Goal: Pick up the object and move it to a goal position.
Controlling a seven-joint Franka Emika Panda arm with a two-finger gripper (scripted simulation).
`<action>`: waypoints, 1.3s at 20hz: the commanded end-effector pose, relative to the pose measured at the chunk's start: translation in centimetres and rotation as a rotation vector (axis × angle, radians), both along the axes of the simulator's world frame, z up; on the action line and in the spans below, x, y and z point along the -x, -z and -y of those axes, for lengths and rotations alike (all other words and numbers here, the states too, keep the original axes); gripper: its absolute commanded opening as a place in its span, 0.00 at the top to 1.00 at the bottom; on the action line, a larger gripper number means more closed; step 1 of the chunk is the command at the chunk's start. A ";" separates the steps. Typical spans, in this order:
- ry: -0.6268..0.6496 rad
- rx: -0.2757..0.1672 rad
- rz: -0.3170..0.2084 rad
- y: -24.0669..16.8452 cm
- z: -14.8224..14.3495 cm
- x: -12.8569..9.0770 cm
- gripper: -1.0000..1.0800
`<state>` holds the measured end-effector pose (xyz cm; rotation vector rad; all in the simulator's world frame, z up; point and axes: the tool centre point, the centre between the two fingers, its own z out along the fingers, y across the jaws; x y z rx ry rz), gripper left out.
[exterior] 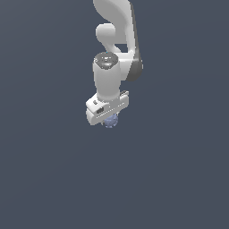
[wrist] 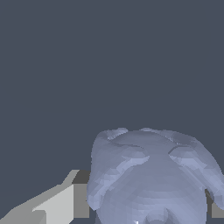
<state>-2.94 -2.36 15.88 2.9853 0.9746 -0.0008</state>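
Observation:
The object, a small pale blue-lavender knobbly ball (exterior: 111, 120), peeks out just under the white gripper (exterior: 108, 117) in the middle of the exterior view. In the wrist view the ball (wrist: 151, 179) fills the lower part of the picture, sitting between the fingers; one grey-white finger (wrist: 61, 201) shows beside it and a sliver of the other shows at the opposite edge. The jaws stand closed against the ball's sides. The fingertips are hidden in the exterior view by the gripper body and the ball.
The white arm (exterior: 116, 40) comes down from the top of the exterior view. All around is a plain dark blue-grey surface (exterior: 44, 179) with no other objects or edges in view.

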 end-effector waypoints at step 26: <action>-0.001 -0.002 0.000 -23.9 -0.8 6.7 1.00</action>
